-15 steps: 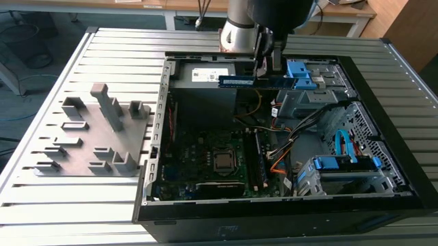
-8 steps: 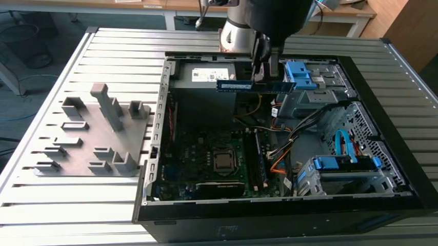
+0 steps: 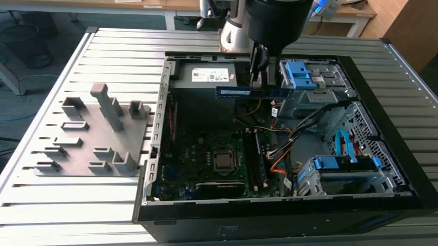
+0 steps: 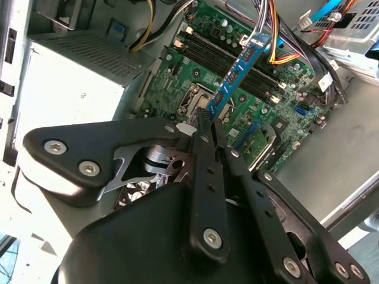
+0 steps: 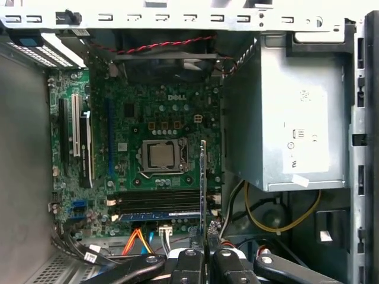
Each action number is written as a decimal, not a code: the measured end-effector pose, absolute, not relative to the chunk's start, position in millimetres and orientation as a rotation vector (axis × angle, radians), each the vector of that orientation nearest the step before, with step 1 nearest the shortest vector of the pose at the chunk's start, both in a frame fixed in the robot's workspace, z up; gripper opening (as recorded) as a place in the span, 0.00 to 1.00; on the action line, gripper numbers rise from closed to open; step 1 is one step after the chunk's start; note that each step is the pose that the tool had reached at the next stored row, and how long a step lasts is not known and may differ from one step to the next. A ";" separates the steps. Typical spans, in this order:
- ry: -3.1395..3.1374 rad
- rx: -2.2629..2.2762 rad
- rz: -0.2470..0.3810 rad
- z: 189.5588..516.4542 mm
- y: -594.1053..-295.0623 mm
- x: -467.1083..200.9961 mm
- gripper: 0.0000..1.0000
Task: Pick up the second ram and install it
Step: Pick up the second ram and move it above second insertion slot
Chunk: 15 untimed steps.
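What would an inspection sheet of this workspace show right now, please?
Surface: slatted grey metal table, bearing an open black computer case.
Job's things: slim dark blue memory stick, held in the air above the case's green motherboard; not seated.
Clutter: grey plastic fixture block on the table, at the exterior view's left of the case.
Grippers: black gripper, fingers shut on the stick.
Cables: bright blue flat cable and yellow wires inside the case.
Surroundings: wooden desk behind the table.

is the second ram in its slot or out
Out. The gripper is shut on the second ram, holding it in the air above the motherboard, clear of the slots.
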<state>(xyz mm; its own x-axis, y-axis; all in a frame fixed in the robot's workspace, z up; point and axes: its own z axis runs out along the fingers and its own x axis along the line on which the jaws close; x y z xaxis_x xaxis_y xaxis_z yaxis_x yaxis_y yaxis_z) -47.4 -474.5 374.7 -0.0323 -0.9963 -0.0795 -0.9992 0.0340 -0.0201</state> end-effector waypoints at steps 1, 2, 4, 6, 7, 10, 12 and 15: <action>2.206 -2.134 0.063 373.6 -474.7 -47.4 0.14; 2.206 -2.134 0.063 372.5 -474.8 -47.4 0.14; 2.206 -2.134 0.063 370.3 -475.2 -47.4 0.14; 2.206 -2.134 0.063 368.6 -475.5 -47.4 0.14; 2.206 -2.134 0.063 367.9 -475.6 -47.4 0.14; 2.206 -2.134 0.063 365.7 -476.1 -47.4 0.14; 2.206 -2.134 0.063 364.1 -476.4 -47.4 0.14; 2.206 -2.134 0.063 361.9 -477.2 -47.4 0.14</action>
<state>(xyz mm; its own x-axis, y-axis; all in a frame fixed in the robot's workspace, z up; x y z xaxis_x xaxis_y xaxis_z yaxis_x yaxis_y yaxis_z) -47.4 -477.2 361.9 -0.0322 -0.9963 -0.0796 -0.9992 0.0339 -0.0201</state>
